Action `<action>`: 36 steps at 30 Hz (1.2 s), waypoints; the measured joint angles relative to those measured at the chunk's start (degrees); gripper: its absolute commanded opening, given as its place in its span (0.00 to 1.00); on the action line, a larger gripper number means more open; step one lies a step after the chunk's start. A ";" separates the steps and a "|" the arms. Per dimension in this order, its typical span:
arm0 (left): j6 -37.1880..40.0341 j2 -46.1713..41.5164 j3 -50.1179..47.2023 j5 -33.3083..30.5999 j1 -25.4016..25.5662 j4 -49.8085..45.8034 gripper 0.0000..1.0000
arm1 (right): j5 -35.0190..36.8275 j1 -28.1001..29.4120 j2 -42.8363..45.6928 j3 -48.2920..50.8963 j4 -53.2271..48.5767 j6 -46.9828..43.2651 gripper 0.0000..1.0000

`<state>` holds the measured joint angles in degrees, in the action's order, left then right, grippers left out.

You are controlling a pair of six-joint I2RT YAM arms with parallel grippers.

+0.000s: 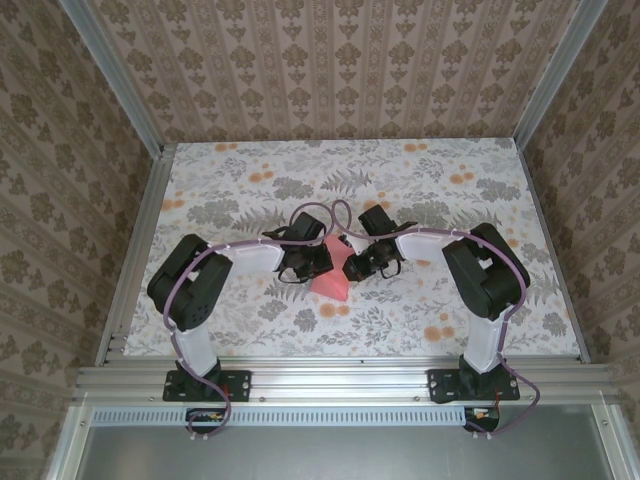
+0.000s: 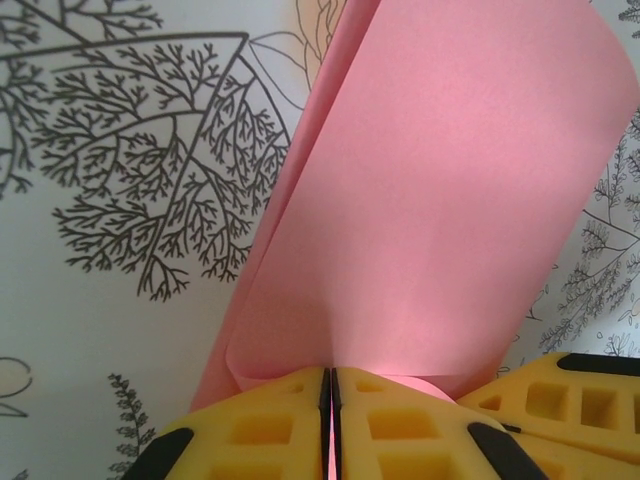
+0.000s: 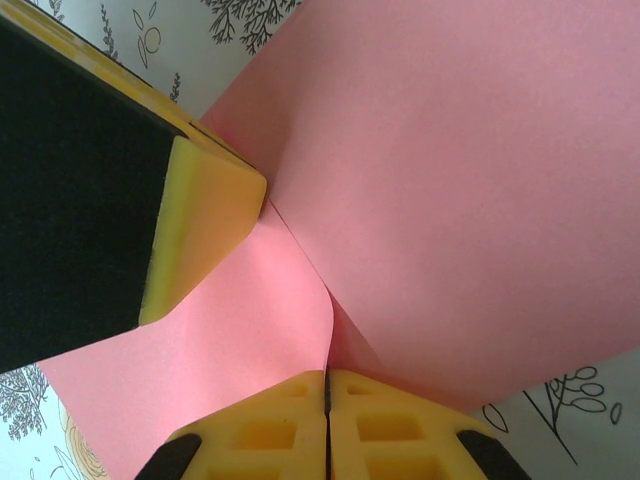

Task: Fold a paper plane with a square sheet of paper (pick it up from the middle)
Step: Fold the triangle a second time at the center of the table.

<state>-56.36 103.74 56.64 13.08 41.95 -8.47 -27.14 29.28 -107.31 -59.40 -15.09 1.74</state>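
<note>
The square sheet of paper (image 1: 334,276) is salmon pink and lies bent between both grippers at the table's middle. My left gripper (image 1: 318,258) is shut on the sheet's edge; in the left wrist view the sheet (image 2: 420,220) rises from the pinched yellow fingertips (image 2: 270,425) and curls over. My right gripper (image 1: 362,262) is shut on the opposite part; in the right wrist view the sheet (image 3: 470,180) folds along a crease above the closed yellow fingertips (image 3: 390,430). The left gripper's finger (image 3: 195,230) presses the paper at upper left there. No finished paper plane is in view.
The tabletop (image 1: 240,180) carries a grey leaf and orange flower print. Patterned walls and aluminium rails (image 1: 130,270) enclose it on three sides. The arm bases (image 1: 205,385) stand at the near edge.
</note>
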 measured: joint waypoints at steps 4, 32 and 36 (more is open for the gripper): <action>0.02 -1.49 0.00 0.20 0.28 -0.50 0.14 | 0.00 0.00 0.02 0.07 0.09 0.00 0.09; -5.60 -2.47 -3.76 1.27 4.28 2.25 0.11 | -0.02 0.00 0.22 0.55 0.79 0.44 0.09; -5.57 -3.87 -3.74 1.25 4.94 1.18 0.12 | -0.02 0.00 0.24 0.59 0.83 0.44 0.09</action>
<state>-61.93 99.88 52.90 14.33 46.89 -7.29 -27.16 29.28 -107.07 -58.81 -14.26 2.17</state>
